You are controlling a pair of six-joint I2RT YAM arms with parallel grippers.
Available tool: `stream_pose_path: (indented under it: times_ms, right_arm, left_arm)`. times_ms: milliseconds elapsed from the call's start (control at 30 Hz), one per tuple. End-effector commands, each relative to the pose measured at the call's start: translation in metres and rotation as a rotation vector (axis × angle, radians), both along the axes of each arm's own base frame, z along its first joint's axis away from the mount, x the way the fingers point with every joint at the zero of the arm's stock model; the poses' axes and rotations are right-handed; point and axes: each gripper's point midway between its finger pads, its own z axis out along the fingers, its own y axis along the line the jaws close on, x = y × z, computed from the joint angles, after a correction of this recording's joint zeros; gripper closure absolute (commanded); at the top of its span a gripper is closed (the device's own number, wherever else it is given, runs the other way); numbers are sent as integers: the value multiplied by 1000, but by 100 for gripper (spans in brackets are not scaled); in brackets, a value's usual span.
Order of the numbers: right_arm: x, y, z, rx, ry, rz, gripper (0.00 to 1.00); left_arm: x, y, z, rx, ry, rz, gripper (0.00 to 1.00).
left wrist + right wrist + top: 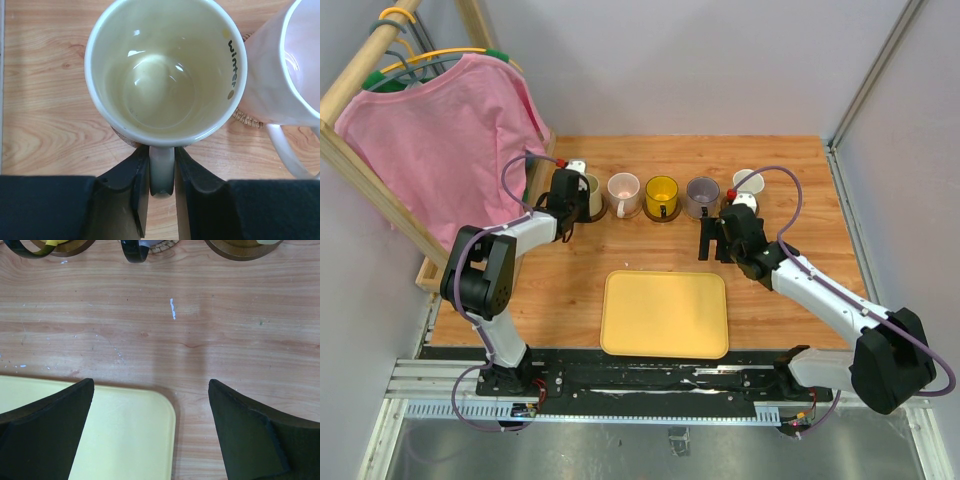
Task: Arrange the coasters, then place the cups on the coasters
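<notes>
Top external: the cream cup (590, 196) stands at the left end of a row of cups with the left gripper (565, 200) at it. The right gripper (718, 238) hangs wide open between that row and the yellow tray (665, 313).

Left wrist: narrow jaws press both sides of the cream cup's handle. The cup sits on a brown coaster (124, 136), just beside the pink cup (280, 65).

Right wrist: the spread fingers hold nothing.

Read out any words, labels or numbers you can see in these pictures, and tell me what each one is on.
"winter": black letters on the inner wall of the cream mug, just below its rim, seen from the left wrist.
No other text, number or sign shows in any view.
</notes>
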Motion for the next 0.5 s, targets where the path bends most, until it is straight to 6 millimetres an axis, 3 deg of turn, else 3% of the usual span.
stream_pose_path:
  times_ms: [0, 267, 467]
  right_arm:
    - [3, -1, 6, 16, -8, -10, 2]
    - [3, 0, 8, 22, -12, -7, 2]
    - [5, 1, 12, 26, -21, -7, 2]
  left_arm:
    - [10, 2, 7, -11, -37, 17, 70]
    - [7, 5, 20, -9, -57, 27, 37]
    - [3, 7, 40, -9, -91, 26, 26]
